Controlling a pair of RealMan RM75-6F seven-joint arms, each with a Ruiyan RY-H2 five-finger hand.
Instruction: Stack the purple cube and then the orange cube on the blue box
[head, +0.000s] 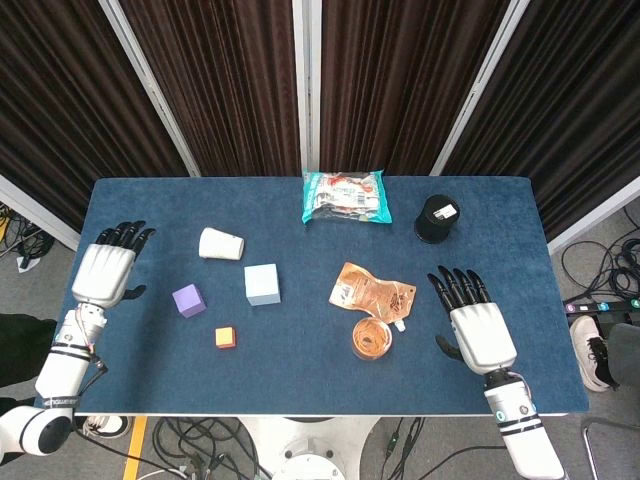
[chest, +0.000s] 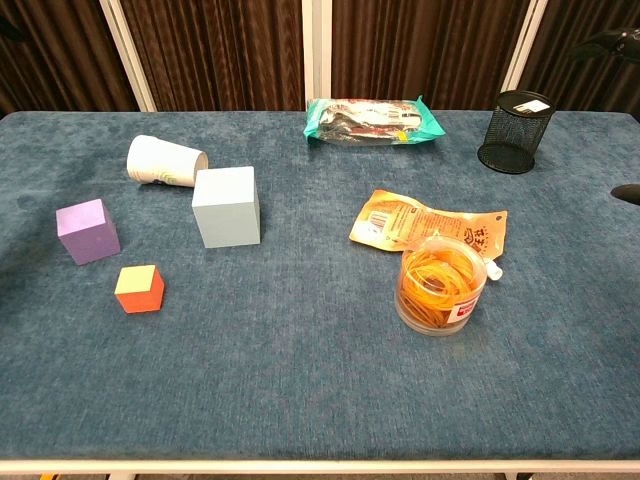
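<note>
The light blue box (head: 262, 284) (chest: 226, 206) stands left of the table's middle. The purple cube (head: 188, 300) (chest: 87, 231) sits to its left, and the small orange cube (head: 225, 337) (chest: 139, 288) lies nearer the front edge, between them. My left hand (head: 105, 270) hovers flat above the table's left edge, fingers spread, holding nothing, a short way left of the purple cube. My right hand (head: 474, 322) hovers flat at the front right, fingers apart and empty. The chest view shows only a dark tip at its right border.
A white paper cup (head: 221, 244) lies on its side behind the blue box. An orange pouch (head: 371, 292) and a clear tub of rubber bands (head: 371, 338) sit near my right hand. A teal packet (head: 343, 196) and a black mesh cup (head: 436, 219) stand at the back.
</note>
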